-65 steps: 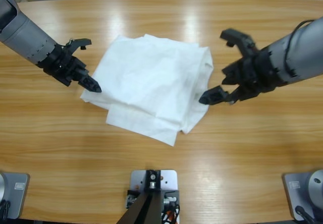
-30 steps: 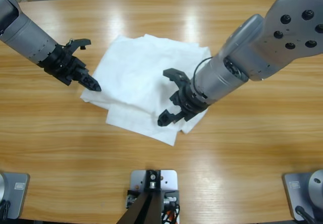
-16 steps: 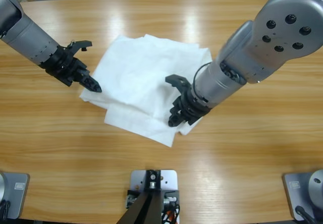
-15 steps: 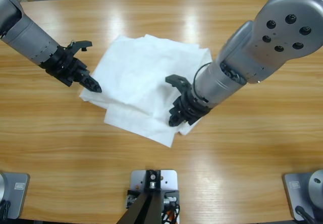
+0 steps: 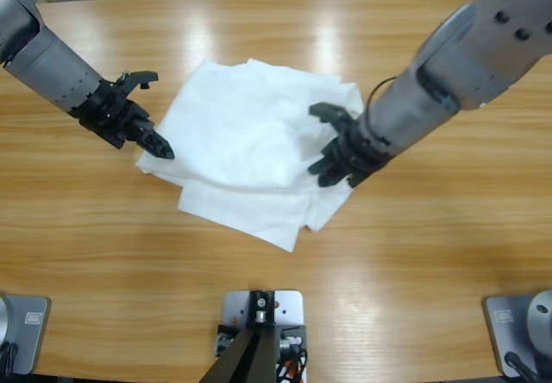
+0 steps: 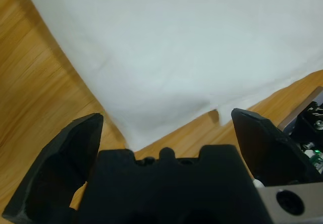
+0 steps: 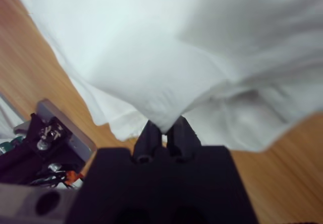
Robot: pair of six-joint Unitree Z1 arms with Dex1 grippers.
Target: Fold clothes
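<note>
The right gripper (image 5: 338, 169) is clamped on a fold of the T-shirt (image 5: 250, 141), its jaws pressed together with white cloth pinched between them, as the right wrist view (image 7: 164, 133) confirms. The T-shirt lies partly folded at the centre of the wooden table (image 5: 414, 262), its layers stacked unevenly: a lower layer juts out toward 6 o'clock beneath the upper one. The pinched fold sits at the garment's 4 o'clock edge and is lifted slightly off the layers below.

The left gripper (image 5: 138, 111) rests at the T-shirt's 9 o'clock edge, jaws spread apart and holding nothing; in the left wrist view the cloth's hem (image 6: 166, 118) lies just ahead of them.

Judged from this arrangement, the step in hand is drawing the pinched upper layer outward to the right. To do it well, the grip should hold only the upper layer, that layer should travel low outward to the right so it lands flat, and the left gripper could press the opposite edge to stop the whole T-shirt from sliding. Release should come only once the edges align.
</note>
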